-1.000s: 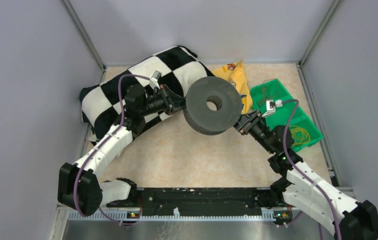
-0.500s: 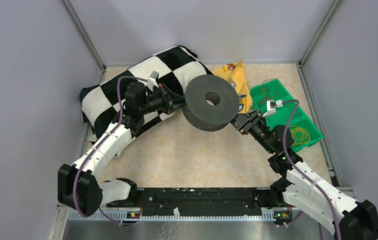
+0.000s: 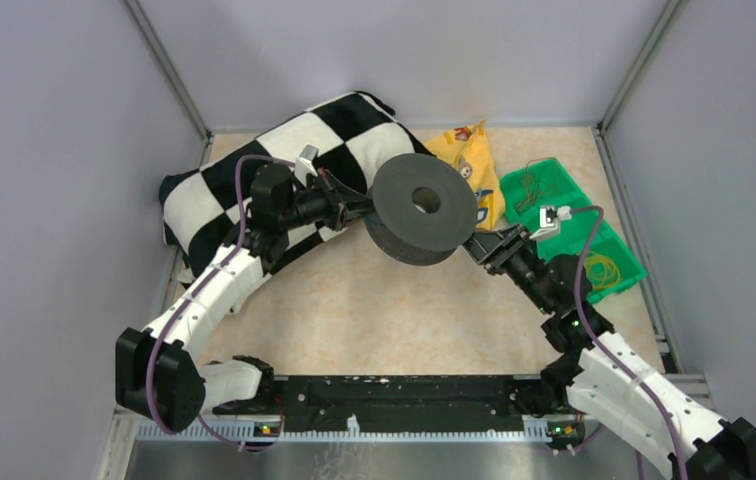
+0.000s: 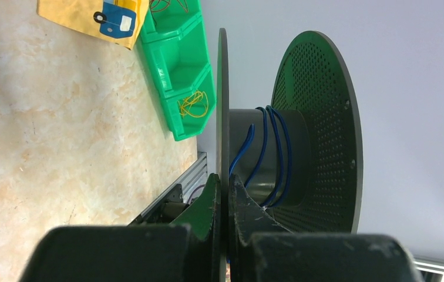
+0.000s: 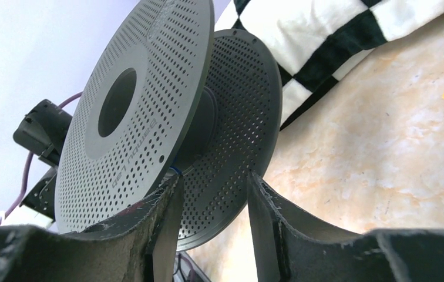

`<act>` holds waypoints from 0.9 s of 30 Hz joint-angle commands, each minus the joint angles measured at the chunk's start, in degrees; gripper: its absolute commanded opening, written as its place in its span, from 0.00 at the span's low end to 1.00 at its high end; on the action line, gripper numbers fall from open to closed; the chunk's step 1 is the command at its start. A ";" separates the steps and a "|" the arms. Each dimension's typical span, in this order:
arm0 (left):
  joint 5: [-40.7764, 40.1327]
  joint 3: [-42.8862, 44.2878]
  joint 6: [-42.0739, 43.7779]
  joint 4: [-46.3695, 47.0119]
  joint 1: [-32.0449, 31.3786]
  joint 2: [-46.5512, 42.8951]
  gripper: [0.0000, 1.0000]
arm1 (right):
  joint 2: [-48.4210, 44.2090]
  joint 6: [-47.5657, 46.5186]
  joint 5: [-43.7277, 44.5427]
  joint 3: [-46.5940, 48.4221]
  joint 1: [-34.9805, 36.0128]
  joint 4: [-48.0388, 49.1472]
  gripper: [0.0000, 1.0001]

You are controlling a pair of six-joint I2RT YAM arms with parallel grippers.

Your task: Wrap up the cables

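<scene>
A thin blue cable [image 4: 276,147] makes a few loose turns round the hub of the dark grey spool [image 3: 394,200], and more hair-fine dark strands [image 3: 529,185] lie curled in the far compartment of the green tray [image 3: 566,178] at the right. From above, the spool's top disc hides the wound cable, whose ends cannot be made out. The left gripper [image 4: 222,188] is clamped tight on the rim of one disc just beside those turns, while the right gripper [image 5: 214,176] stands apart-fingered at the spool's near right edge, grasping nothing
</scene>
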 commanded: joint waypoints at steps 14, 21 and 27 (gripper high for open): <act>1.94 1.33 -2.90 0.43 0.36 -0.65 0.00 | 2.74 -4.00 6.60 3.61 -0.27 -7.67 0.63; 1.59 0.90 -3.25 -0.39 0.45 -0.64 0.00 | 4.10 -2.41 5.72 1.08 -0.29 -5.47 0.63; 1.34 0.76 -2.92 -0.36 0.53 -0.87 0.00 | 2.61 -1.67 6.14 -0.09 -0.31 -6.17 0.64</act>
